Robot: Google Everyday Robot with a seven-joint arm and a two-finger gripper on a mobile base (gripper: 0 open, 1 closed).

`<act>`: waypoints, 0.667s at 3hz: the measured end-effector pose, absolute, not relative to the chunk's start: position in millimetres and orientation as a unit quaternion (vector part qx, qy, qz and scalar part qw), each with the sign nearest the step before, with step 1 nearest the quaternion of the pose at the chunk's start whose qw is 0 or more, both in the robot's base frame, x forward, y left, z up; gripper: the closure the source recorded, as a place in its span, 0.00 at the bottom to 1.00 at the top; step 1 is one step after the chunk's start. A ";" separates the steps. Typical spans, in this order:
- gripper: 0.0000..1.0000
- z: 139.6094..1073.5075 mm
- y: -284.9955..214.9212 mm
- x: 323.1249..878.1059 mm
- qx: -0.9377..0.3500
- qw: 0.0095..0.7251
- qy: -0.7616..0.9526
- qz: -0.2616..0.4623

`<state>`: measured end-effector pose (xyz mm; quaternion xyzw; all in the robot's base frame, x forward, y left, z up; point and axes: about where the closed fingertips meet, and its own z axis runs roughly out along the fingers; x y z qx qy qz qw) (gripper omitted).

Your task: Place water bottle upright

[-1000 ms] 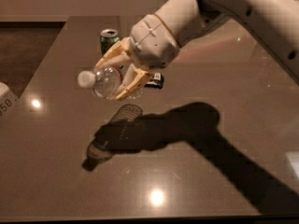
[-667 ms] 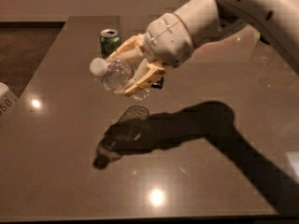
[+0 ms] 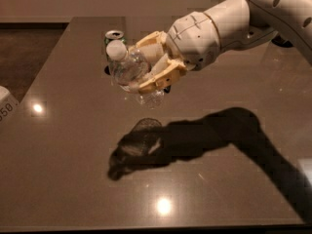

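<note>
The water bottle (image 3: pixel 130 69) is a small clear ribbed plastic bottle with a white cap. It hangs in the air above the dark table (image 3: pixel 73 179), tilted, cap up and to the left. My gripper (image 3: pixel 153 67) is shut on the bottle's body, with one tan finger (image 3: pixel 158 79) below it and the other above. The white arm reaches in from the upper right. The bottle's body is partly hidden by the fingers. Its shadow lies on the table below.
A green soda can (image 3: pixel 114 36) stands upright on the table behind the bottle. A white object with printed digits (image 3: pixel 6 106) lies at the left edge. The table's left edge borders a dark floor.
The gripper has carried the bottle up and to the right. The bottle has turned from lying nearly sideways to a steeper tilt with its cap higher.
</note>
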<state>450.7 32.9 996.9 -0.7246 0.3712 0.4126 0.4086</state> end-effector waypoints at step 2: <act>1.00 1008.7 34.7 433.0 -0.648 0.436 0.400 0.480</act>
